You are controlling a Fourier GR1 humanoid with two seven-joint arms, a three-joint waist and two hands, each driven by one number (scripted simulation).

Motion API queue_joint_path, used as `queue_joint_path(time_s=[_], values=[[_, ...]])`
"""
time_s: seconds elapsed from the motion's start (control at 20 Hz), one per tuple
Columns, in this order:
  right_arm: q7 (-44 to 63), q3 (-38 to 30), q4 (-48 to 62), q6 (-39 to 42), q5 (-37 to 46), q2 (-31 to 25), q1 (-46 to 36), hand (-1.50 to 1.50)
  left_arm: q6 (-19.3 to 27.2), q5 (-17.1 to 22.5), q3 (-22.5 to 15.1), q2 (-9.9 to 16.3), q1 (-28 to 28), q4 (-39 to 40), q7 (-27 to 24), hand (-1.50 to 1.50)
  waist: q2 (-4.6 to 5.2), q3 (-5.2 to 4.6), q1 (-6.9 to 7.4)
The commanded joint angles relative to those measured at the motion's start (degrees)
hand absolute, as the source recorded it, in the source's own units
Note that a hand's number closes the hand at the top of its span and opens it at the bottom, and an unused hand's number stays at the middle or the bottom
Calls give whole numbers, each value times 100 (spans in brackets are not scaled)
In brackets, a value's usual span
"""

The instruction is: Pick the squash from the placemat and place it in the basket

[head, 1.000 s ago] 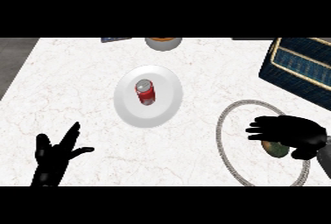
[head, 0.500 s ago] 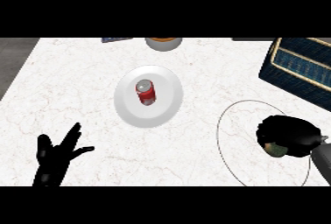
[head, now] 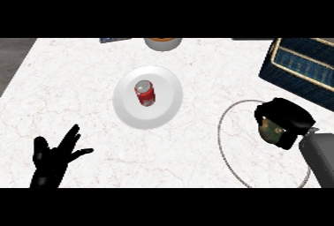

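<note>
Your squash [head: 272,132] sits at about four o'clock in the head view, a dark green mottled shape inside the thin ring that outlines the round placemat [head: 225,132], and most of it is hidden under your right hand [head: 287,117], whose black fingers are curled over it and clamped on it from above. From there, at about two o'clock, you see the basket [head: 297,70], a dark blue woven box with pale trim along its rim; its inside does not show enough for you to tell what it holds. Toward the centre, a white plate [head: 160,112] lies on the marbled counter [head: 78,88] and carries a red can [head: 146,93] standing upright with a silvery end; any writing on it is too small for you to read. At twelve o'clock, against the far edge, a pale bowl [head: 162,43] shows something orange inside, with a dark flat object [head: 115,39] just beside it at eleven. At seven o'clock your left hand [head: 55,156] rests open, fingers spread and pointing up, holding nothing.
</note>
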Motion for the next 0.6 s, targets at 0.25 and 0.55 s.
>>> queue_joint_path(time_s=[0.25, 0.55], values=[[4260, -1948, 143, -77, -870, 1625, -1048, 150, -37, -51, -54, 48, 56, 68, 109, 0, -24, -18, 19], [5932, -2728, -872, -1803, -1225, 2636, -2541, 150, -13, -39, -67, 22, -22, 125, 244, 0, -69, -28, 88]])
